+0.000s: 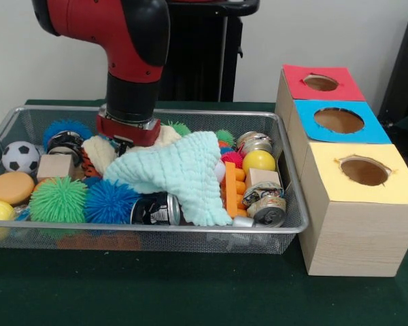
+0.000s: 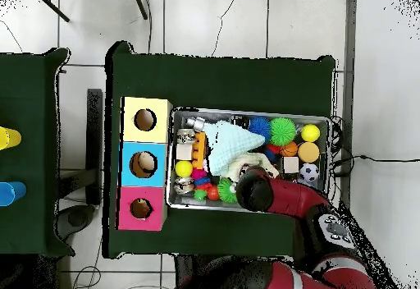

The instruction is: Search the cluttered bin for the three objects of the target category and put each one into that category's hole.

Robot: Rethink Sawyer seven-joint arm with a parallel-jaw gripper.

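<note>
Here the gripper [image 1: 124, 141] is dipping into the mesh bin [image 1: 285, 234], its jaw state impossible to tell, with one mint cloth [image 1: 183, 173] lying just beside it. Three holed boxes [image 1: 350, 204] are standing well apart from it, and at least three cans [image 1: 156, 209] are lying beyond the cloth.

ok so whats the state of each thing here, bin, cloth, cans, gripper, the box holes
mesh bin: full of clutter
mint cloth: crumpled, draped over the clutter
black can: lying on its side at the front wall
silver cans: tipped over, right end of bin
gripper: down in the clutter, fingers hidden
red hole: open
blue hole: open
yellow hole: open
</note>
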